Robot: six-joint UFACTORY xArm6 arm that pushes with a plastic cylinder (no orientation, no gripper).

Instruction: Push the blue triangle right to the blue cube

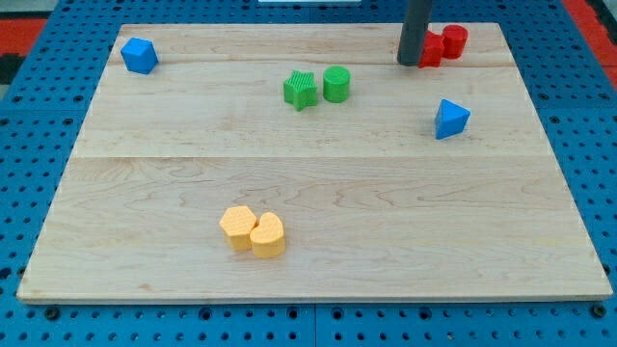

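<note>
From the one camera, the rod comes straight down from the view's top edge, upright and dark, and only its lower stretch shows. My tip (412,63) rests on the wooden board (318,202) near the top right corner, touching or just beside the left face of a red block (431,50); a second red block (454,40) sits against that one on its right. The rod carries nothing and has no jaws to open or close; it is a bare stick on the board.

The blue triangle (450,118) lies below my tip and a little to the view's right, apart from it, at the right side of the board. The blue cube (139,55) sits far off in the top left corner, well apart from the triangle.

Between them, near the top middle, a green star-like block (301,90) and a green cylinder (335,84) stand just beside each other. Toward the bottom, left of centre, two yellow blocks (253,231) touch.
</note>
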